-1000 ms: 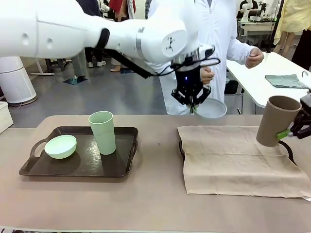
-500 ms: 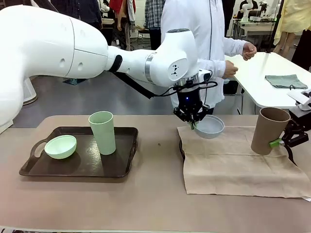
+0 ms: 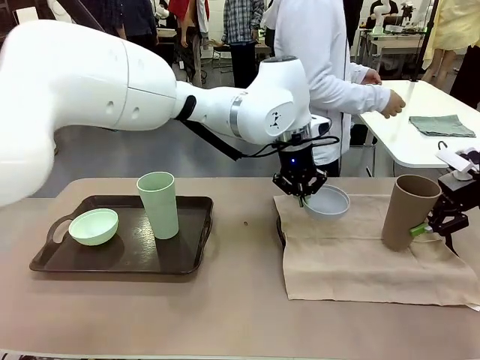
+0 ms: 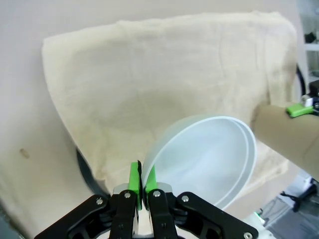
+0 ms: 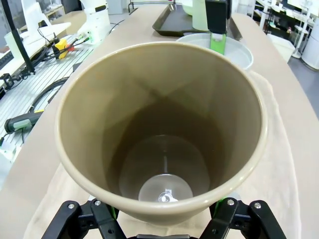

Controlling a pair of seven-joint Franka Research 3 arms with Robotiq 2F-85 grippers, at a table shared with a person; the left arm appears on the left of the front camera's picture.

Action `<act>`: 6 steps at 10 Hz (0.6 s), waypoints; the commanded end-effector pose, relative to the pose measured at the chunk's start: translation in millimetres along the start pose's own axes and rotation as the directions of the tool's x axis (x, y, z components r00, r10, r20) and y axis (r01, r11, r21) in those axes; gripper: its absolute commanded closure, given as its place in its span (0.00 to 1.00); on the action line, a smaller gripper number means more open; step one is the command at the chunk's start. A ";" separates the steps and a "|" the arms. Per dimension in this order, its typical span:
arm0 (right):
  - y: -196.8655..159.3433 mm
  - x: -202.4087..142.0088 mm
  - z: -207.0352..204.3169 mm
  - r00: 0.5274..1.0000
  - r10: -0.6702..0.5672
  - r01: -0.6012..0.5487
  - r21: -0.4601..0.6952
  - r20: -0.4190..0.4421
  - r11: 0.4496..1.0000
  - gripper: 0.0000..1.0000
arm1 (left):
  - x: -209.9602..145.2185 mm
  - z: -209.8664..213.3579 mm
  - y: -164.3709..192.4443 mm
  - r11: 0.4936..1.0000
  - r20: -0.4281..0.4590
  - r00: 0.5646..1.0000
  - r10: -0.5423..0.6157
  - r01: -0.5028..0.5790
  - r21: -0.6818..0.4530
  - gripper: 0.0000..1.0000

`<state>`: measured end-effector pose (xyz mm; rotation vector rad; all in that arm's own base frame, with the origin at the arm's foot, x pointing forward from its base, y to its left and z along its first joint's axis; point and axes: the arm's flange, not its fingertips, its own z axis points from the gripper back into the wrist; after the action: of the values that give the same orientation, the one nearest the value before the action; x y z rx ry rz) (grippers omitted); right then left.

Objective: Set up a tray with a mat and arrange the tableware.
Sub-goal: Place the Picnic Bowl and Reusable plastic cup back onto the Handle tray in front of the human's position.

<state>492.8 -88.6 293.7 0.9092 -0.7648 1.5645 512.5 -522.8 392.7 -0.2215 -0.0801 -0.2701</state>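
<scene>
**Half the tableware is waiting on the wrong tray**

The mat is lying over a second tray at the right of the frame, with the tray's dark rim peeking out along the cloth's left edge. That part of the setup looks finished.

The left fingers are clenching the rim of the grey bowl, pinching it thin between the green pads. They are holding it tilted over the mat's far left corner, right of centre in the frame. Whether the bowl is touching the cloth, I cannot tell.

The right fingers are grasping the brown cup low on its side, at the far right of the frame. The cup is leaning slightly above the mat's right part, and I cannot tell whether its base is resting there.

The mint bowl and the mint cup are sitting on the first tray at the lower left, well apart from the mat.

By my reading, the task is running near its midpoint. Two pieces are arriving at the mat but neither is released, and the two mint pieces are waiting to be carried across the counter.

Counted, there are two trays, one mat, two bowls and two cups. A person in a white coat is standing at the far side.
</scene>
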 end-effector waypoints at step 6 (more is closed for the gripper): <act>-17.5 -22.1 4.6 1.000 0.011 -0.010 -0.018 0.020 1.000 0.08 | 17.6 -47.3 4.4 0.995 -0.067 0.993 -0.095 0.096 0.013 0.87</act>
<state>505.4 -97.1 280.4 0.9106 -0.7693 1.5635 526.9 -533.1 343.4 -0.1994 -0.0370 -0.3522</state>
